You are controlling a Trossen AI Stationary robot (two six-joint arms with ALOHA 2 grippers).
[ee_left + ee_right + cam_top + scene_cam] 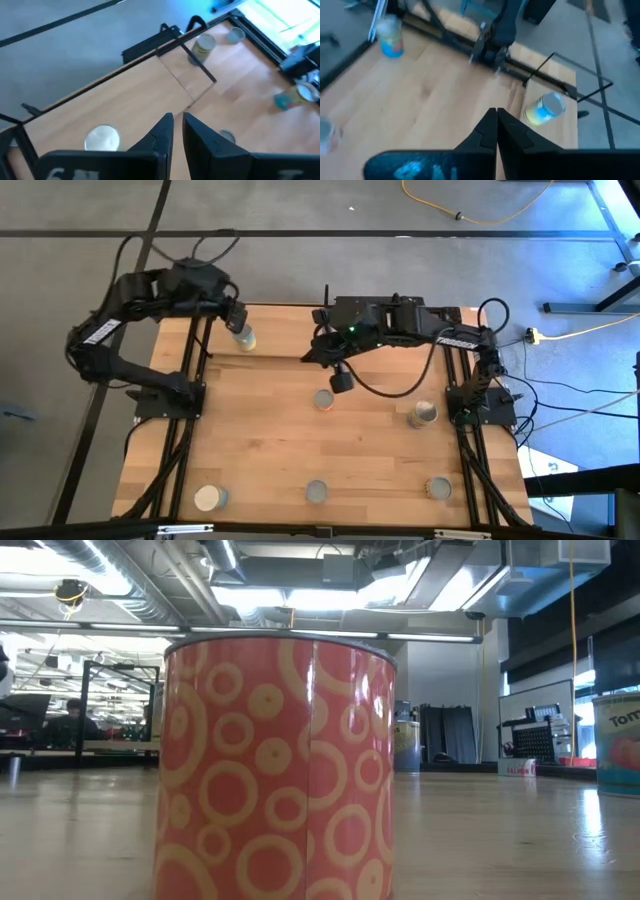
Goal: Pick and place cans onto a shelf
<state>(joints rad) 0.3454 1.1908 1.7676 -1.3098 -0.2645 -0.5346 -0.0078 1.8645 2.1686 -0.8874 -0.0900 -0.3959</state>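
Two left fingers are being held a narrow gap apart with nothing between them, the left gripper being hung over the tabletop at 11 o'clock. Just beside it, toward 5 o'clock, a yellow-labelled can is being carried by what appears to be the shelf. The right gripper is being held fully closed and empty near the tabletop's centre, just beside another can. Further cans are being left waiting at 3 o'clock, 5 o'clock, 6 o'clock and 7 o'clock. Each is being judged stiff, light and smooth-sided, likely slippery, so hold is best being taken across the label at mid-height.
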